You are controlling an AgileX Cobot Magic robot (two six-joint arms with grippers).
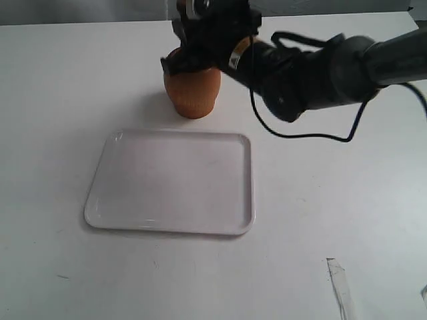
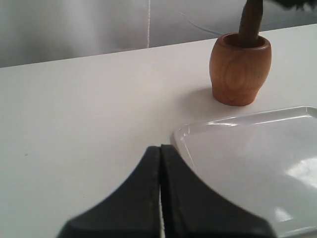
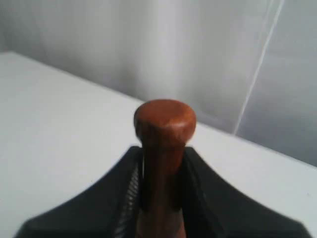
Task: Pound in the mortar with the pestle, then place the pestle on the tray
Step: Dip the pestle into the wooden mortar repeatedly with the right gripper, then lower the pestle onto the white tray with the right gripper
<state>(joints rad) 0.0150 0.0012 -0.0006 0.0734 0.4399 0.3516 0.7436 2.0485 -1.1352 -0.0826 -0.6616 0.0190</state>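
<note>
The flat white rectangular plastic tray with rounded corners and a low raised rim lay bare on the white tabletop. Everything else is placed from that tray.

The barrel-shaped light-brown wooden mortar stood upright just beyond the tray's far long edge in the exterior view. It was near the middle of that edge, with a narrow strip of table between its base and the rim. The dark-brown turned wooden pestle stood nearly upright in the mortar, its thick end down inside the cup, so it was off the tray. How deep that end sat could not be told.

The right gripper, black, hung directly over the mortar on the tray's far side, reached in by a dark arm from the tray's far right. Its two fingers were clamped on the pestle's thin handle, one on each side. The small rounded knob stood clear above them. A thin black cable drooped from the arm toward the table off the tray's far right corner.

The left gripper, also black, appeared only in its own wrist view, just off one rounded corner of the tray. Its fingertips were pressed flat together with nothing between them, touching neither the tray nor the mortar.
</note>
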